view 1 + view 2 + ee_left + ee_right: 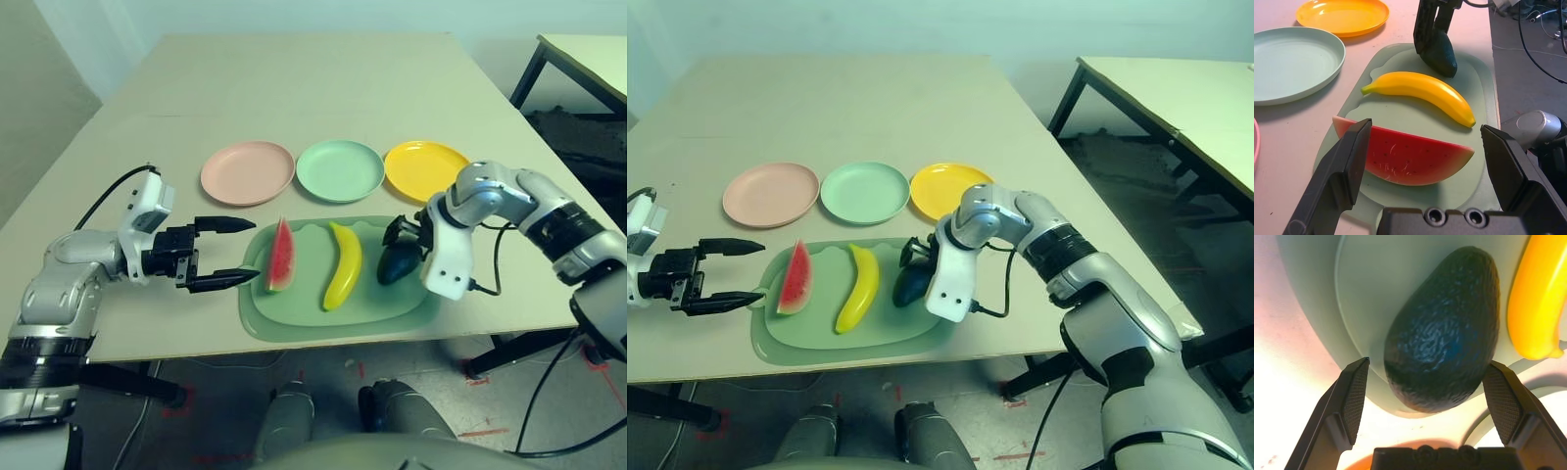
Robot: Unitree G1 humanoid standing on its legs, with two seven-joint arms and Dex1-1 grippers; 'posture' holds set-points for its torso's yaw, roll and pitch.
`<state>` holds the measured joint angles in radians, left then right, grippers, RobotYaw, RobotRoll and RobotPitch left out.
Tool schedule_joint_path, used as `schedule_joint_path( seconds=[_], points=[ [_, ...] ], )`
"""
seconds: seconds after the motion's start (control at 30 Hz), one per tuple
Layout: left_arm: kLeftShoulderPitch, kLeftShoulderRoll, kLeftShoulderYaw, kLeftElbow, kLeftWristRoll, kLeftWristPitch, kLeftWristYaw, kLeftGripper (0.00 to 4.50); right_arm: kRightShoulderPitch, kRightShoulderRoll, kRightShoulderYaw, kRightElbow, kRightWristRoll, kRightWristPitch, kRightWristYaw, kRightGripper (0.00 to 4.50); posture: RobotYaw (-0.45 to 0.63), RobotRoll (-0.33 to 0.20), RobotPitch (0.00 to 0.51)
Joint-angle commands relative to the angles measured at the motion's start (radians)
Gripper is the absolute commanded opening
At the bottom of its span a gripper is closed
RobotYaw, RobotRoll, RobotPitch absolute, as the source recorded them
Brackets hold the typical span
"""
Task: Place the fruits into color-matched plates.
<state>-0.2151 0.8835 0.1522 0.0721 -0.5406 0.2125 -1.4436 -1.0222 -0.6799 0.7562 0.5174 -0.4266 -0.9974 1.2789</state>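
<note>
Pale green, the cutting mat bears the avocado at its right end, nearest the right gripper, whose fingers stand wide, the fruit ahead of and partly between them, its long axis slanting across. The left gripper, also wide, faces the watermelon wedge. The right wrist view shows the avocado's full outline, which the arm partly covers in the head views.

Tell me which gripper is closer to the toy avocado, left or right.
The right: the right gripper is right at the toy avocado, open around its end. The left gripper is at the toy watermelon wedge, beyond the toy banana.
</note>
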Motion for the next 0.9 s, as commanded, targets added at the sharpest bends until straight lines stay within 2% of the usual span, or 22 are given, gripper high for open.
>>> schedule_joint_path(
  seconds=[0.03,0.37,0.9],
  points=[
    [-0.006,0.007,0.008,0.000,0.005,-0.006,-0.003,4.50,0.013,-0.015,-0.002,-0.041,0.042,0.038,0.048,4.44,0.06,0.000,0.057],
    [-0.017,0.013,0.004,0.012,0.009,-0.006,-0.012,4.50,0.084,-0.048,-0.035,-0.222,0.148,0.285,0.182,4.44,0.05,0.000,0.062],
    [-0.025,0.014,0.009,0.010,0.011,-0.010,-0.012,4.50,0.107,-0.032,-0.051,-0.265,0.111,0.379,0.190,4.44,0.06,0.000,0.065]
  ],
)
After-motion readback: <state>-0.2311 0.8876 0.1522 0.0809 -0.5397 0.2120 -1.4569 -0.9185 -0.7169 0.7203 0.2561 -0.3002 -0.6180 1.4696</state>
